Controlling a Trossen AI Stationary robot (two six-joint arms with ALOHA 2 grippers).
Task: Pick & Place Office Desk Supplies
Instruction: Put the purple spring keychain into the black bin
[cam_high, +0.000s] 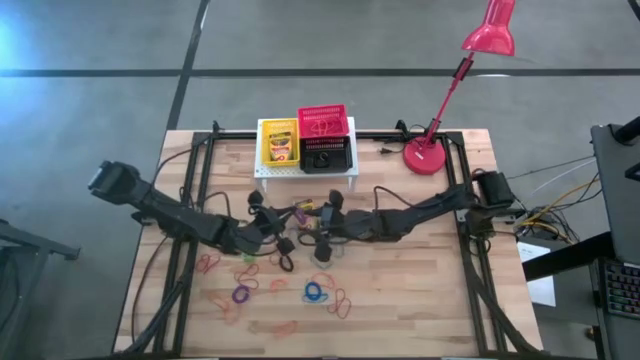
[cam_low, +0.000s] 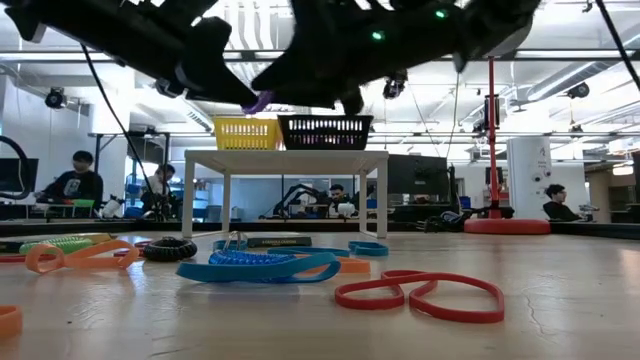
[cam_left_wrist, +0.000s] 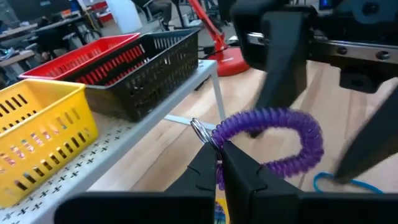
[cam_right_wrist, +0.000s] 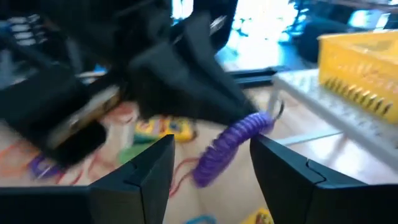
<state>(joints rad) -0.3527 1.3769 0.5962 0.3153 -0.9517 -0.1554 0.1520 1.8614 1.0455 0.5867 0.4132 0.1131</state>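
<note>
stand-top yellow basket (cam_high: 279, 146) with crayon box (cam_high: 280, 148)

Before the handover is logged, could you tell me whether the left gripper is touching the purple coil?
Touching: the left wrist view shows the left gripper shut on the purple coil, pinching its end.

No text, label or number can be read on anything here except the Crayola label on the crayon box in the yellow basket.

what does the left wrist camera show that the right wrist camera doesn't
Only the left wrist view shows the red basket, the black basket and the red lamp base. Only the right wrist view shows a crayon box lying on the table. Both show the purple coiled loop held by the left gripper, and the yellow basket.
</note>
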